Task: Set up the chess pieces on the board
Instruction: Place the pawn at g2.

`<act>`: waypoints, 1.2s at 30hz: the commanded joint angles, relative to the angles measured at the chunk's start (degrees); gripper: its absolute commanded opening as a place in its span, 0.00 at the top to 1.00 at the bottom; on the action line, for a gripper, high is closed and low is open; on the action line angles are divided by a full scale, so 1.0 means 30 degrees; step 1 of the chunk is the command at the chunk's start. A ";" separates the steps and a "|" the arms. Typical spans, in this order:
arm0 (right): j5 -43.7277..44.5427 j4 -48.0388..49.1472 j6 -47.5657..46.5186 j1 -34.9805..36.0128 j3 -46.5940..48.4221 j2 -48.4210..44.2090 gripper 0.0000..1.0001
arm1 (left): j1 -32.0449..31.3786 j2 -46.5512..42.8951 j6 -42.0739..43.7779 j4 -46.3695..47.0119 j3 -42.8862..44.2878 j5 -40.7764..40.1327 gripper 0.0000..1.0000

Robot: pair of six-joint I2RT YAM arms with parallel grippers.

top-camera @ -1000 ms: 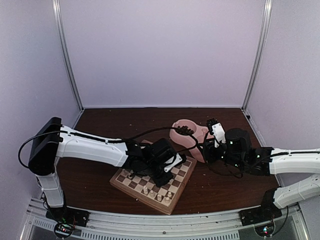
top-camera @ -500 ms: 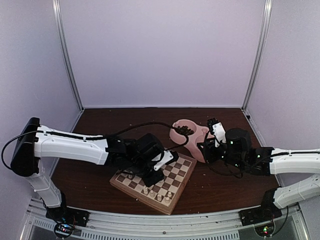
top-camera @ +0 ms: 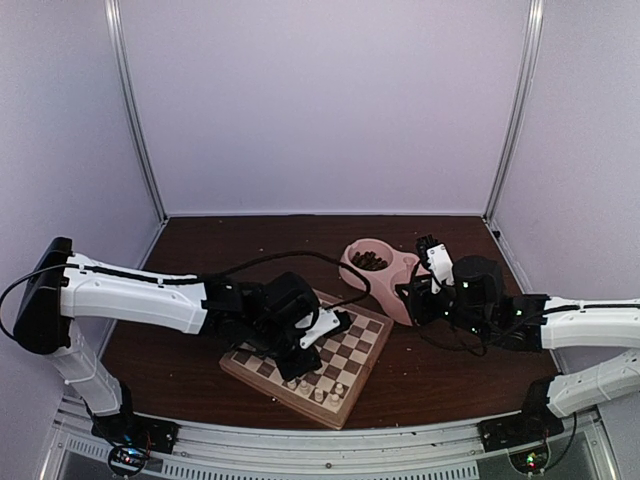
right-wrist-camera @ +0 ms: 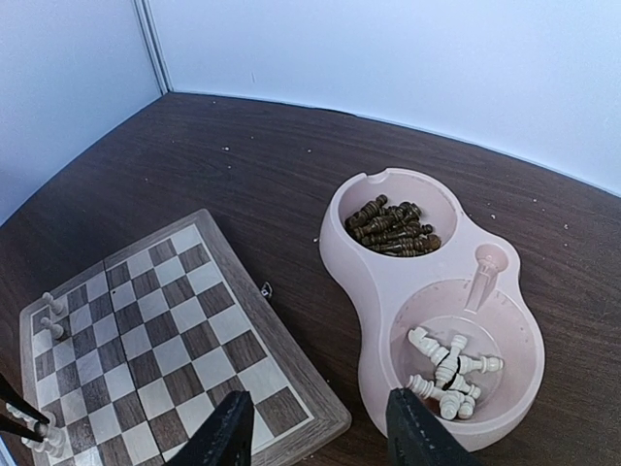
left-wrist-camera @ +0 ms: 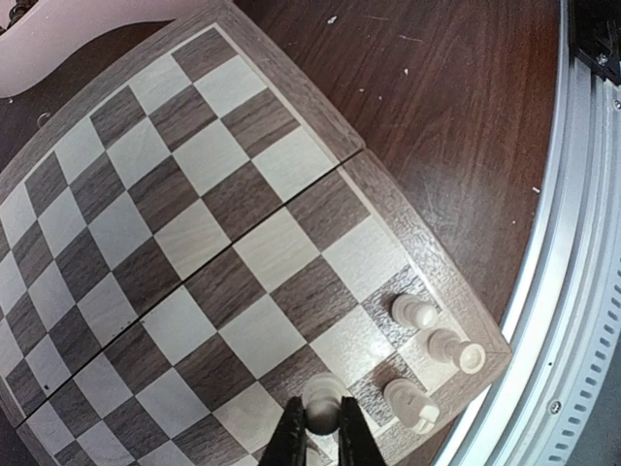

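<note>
Item: placement step, white side, one piece in hand. My left gripper was pressed together on a pale cream piece, round-headed and probably a pawn, pinched below the head with a finger on each side. It hung low over the chessboard by the near corner, the one closest to the aluminium rail. I could not tell whether its base touched the wood. Just right of it, three pale cream pieces stood on the corner squares, near one another but apart. Apart from more pale pieces along the near edge, by the held one, the rest of the board seen from that wrist was bare. My right gripper was spread with nothing between its fingers, hovering over the dark table between the board's far right corner and the pink double bowl. That bowl sat right of the board, with dark brown pieces heaped in its far compartment and loose pale cream pieces lying on their sides in its near one. Step judged: setting the held piece down beside those already standing, with most of the set not yet laid out. Next move, as I judged it: centre the piece over a single square, lower it until the base bears, open the fingers only slightly, then lift straight up. The neighbours stood close enough that a sideways exit could topple them.
</note>
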 commanded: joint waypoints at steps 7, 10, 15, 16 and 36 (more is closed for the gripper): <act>0.0329 0.0000 0.0015 -0.0103 -0.0236 -0.0335 0.51 | -0.0264 0.0892 0.0391 0.0747 0.0576 0.1239 0.93; 0.0301 0.0054 -0.0014 -0.0102 -0.0211 -0.0297 0.51 | -0.0407 0.1073 0.0435 0.0746 0.0684 0.1192 0.93; 0.0241 0.0058 -0.0014 -0.0102 -0.0186 -0.0247 0.51 | -0.0490 0.1364 0.0560 0.0652 0.0890 0.1185 0.93; 0.0212 0.0080 -0.0014 -0.0106 -0.0195 -0.0226 0.51 | -0.0497 0.1423 0.0569 0.0632 0.0945 0.1152 0.93; 0.0083 0.0087 -0.0014 -0.0103 -0.0190 -0.0200 0.51 | -0.0710 0.2348 0.0715 0.0289 0.1606 0.0833 0.93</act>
